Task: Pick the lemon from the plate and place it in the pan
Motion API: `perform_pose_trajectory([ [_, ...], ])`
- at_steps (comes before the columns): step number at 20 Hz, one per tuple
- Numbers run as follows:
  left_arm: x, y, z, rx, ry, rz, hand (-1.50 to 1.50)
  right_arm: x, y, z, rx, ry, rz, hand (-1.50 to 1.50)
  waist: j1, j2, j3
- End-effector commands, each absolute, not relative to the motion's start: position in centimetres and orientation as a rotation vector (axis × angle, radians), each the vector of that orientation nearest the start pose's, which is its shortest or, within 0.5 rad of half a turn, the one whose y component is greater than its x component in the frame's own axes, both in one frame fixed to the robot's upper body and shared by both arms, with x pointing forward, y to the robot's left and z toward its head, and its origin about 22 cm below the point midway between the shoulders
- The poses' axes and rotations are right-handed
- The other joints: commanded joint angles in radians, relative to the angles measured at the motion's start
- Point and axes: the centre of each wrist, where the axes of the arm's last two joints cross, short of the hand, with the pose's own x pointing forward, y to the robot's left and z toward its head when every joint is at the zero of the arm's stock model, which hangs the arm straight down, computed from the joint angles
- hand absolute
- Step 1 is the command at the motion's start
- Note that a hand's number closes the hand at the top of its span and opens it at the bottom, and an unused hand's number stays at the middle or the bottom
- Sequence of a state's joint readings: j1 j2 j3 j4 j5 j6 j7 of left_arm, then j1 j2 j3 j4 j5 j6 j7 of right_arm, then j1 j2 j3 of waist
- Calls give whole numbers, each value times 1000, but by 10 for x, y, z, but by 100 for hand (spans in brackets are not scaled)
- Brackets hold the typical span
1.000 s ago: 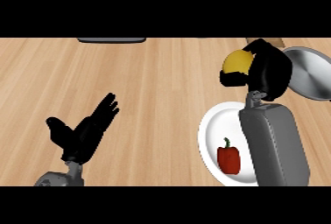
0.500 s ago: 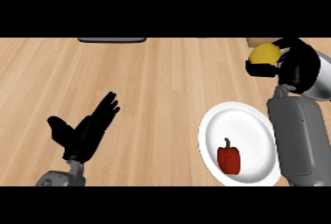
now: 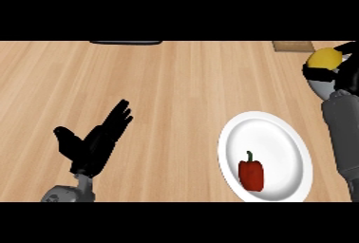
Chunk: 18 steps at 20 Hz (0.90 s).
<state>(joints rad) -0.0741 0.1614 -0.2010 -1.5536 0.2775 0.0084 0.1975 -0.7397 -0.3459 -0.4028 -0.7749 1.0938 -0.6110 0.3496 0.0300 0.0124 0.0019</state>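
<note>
Inspecting the counter [image 3: 175, 85], we find the lemon [image 3: 325, 58] off the plate [image 3: 280, 130], held at two o'clock.
We record: white plate at five o'clock; left hand [image 3: 95, 144] at eight o'clock, open and resting; right hand [image 3: 345, 71] curled round the lemon; grey sliver of pan [image 3: 321, 87] at its six o'clock; red pepper [image 3: 251, 174] on the plate.
</note>
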Motion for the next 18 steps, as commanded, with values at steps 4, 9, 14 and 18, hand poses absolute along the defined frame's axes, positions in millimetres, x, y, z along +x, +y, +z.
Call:
perform_pose_trajectory([
  [4,252,211,13,-250,-1383,-110,0,386,-411,77,-1692,-1173,-105,150,18,11,3],
  [9,261,201,23,-280,-1402,-135,0,384,-438,89,-1687,-1167,-117,150,33,18,4],
  [14,248,196,9,-287,-1372,-125,0,361,-463,71,-1694,-1153,-140,150,38,22,6],
  [18,263,196,31,-286,-1389,-159,0,343,-482,59,-1570,-912,-77,-150,54,31,6],
])
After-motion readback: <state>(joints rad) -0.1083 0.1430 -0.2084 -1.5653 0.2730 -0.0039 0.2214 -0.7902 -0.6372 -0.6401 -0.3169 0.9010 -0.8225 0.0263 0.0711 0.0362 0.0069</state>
